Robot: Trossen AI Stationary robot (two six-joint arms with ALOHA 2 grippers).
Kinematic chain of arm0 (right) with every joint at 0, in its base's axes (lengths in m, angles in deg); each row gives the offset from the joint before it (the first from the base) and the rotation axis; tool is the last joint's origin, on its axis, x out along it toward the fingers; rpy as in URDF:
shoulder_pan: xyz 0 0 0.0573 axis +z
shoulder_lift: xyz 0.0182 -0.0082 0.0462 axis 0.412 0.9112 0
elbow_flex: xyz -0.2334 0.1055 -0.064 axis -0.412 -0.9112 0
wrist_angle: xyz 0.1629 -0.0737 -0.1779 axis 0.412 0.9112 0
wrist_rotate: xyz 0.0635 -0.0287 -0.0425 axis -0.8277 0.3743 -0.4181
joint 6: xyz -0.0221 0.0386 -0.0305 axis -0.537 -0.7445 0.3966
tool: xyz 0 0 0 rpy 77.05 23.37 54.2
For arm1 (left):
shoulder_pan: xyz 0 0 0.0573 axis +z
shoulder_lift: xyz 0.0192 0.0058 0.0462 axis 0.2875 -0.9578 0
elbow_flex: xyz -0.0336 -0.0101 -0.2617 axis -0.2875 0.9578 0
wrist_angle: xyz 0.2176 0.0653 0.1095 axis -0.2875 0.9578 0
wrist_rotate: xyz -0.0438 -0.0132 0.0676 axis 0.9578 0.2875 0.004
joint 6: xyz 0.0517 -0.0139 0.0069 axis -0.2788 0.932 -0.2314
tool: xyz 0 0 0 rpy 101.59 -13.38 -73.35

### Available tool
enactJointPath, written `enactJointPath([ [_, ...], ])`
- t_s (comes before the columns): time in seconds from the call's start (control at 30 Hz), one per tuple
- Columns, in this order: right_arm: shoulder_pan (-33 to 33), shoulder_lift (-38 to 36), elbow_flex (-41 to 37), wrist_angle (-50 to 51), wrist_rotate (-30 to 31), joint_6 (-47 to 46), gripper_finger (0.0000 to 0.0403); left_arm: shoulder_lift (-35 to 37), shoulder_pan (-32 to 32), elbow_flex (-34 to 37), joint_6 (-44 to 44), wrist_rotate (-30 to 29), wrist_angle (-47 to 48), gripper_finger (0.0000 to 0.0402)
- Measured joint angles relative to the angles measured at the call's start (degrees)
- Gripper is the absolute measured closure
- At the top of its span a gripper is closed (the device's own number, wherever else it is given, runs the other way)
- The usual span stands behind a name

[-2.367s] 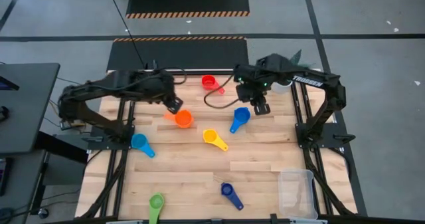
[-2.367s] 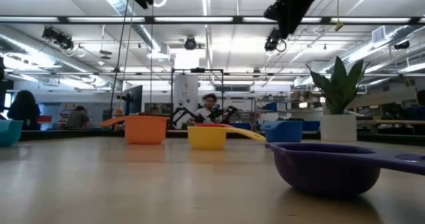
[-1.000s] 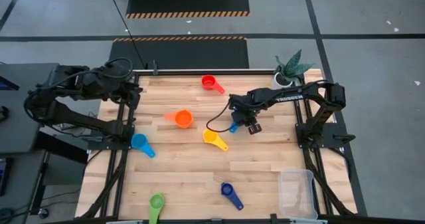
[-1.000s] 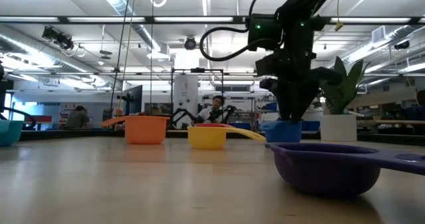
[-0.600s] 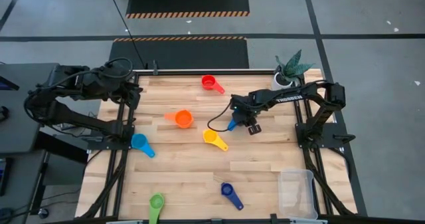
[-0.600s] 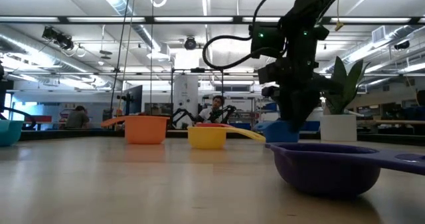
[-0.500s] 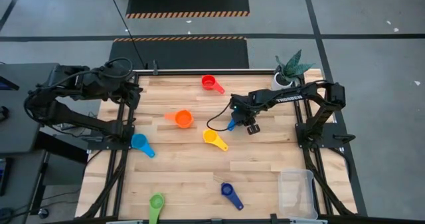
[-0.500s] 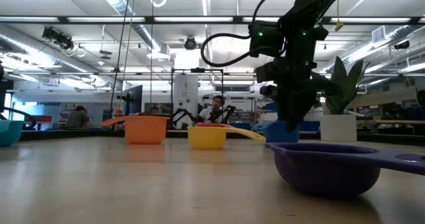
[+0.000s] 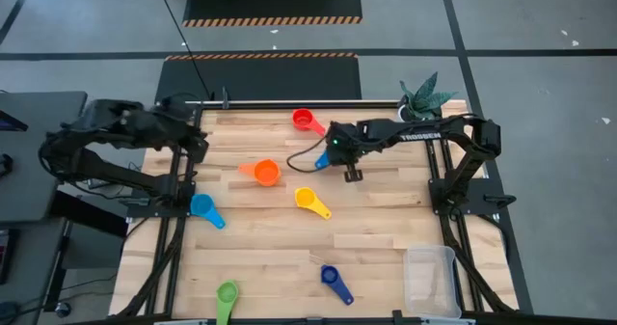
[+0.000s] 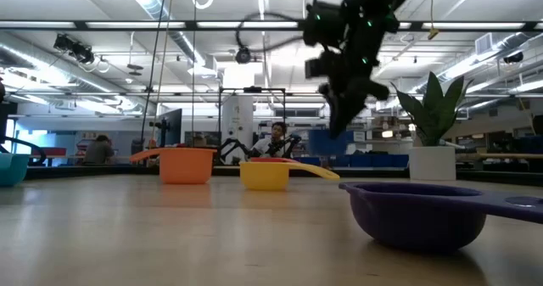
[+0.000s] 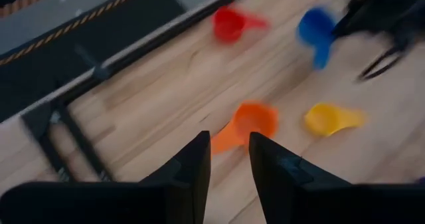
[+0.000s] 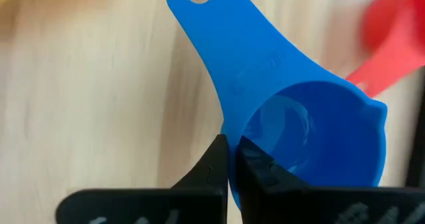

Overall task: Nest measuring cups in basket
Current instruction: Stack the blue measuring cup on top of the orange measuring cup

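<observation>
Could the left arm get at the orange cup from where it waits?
Probably yes. The left gripper hangs open by the table's left edge, and the orange cup sits on bare wood with nothing between them.

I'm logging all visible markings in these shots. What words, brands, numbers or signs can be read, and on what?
Right arm: white lettering along the forearm, too small to read.
Blue measuring cup: raised marking on the handle, too blurred to read.
Nothing else readable.
</observation>
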Motion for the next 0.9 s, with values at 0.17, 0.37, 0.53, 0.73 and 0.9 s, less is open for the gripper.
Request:
enactJointPath([
  [0.17,0.47,0.00,10.76,7.08,0.57,-1.45,0.0393,-0.04,0.00,11.49,3.02,2.25,-0.32,0.0290],
  [0.37,2.23,0.00,23.05,13.69,4.39,-4.88,0.0393,-0.07,0.01,27.39,5.50,2.81,-10.30,0.0290],
  [0.53,3.59,-0.02,30.02,14.52,4.41,-8.91,0.0393,-0.22,0.57,39.17,6.69,3.82,-24.24,0.0290],
  [0.73,5.81,-0.02,32.67,11.93,0.21,-13.23,0.0393,-0.20,1.42,49.44,7.35,7.05,-37.60,0.0290],
  [0.9,7.11,-0.02,32.67,9.66,0.09,-13.79,0.0393,-0.20,1.42,55.46,7.38,8.81,-43.90,0.0290],
])
